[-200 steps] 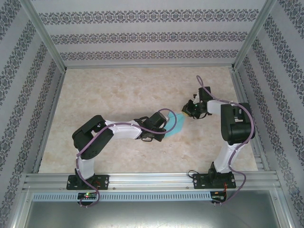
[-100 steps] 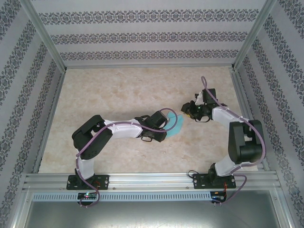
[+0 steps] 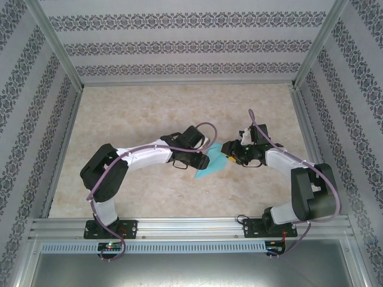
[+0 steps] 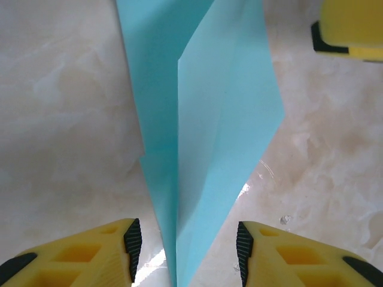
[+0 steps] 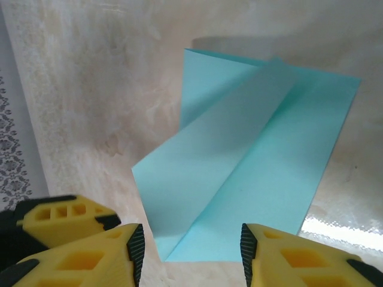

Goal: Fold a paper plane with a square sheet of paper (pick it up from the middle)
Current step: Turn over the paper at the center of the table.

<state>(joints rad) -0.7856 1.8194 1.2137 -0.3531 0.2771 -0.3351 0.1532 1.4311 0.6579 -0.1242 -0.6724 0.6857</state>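
Observation:
The square sheet of paper is folded into a pointed turquoise paper plane (image 3: 210, 166) that lies on the table between my two grippers. In the left wrist view the paper plane (image 4: 206, 119) runs away from me, its narrow end between the fingers of my open left gripper (image 4: 185, 245). My left gripper (image 3: 202, 160) sits at the plane's left side. My right gripper (image 3: 229, 154) faces it from the right. In the right wrist view my right gripper (image 5: 192, 251) is open over the wide end of the paper plane (image 5: 251, 167), whose central crease shows. Neither gripper pinches the paper.
The marble-patterned table (image 3: 149, 113) is bounded by patterned walls and an aluminium frame rail (image 3: 191, 227) at the near edge. A yellow finger of the other gripper shows at the top right of the left wrist view (image 4: 353, 27) and at the lower left of the right wrist view (image 5: 60, 218).
Both grippers have opened and let go of the paper. The right gripper moved left and nearer, the left wrist shifted slightly away, and the plane now lies flatter, pointing near-left.

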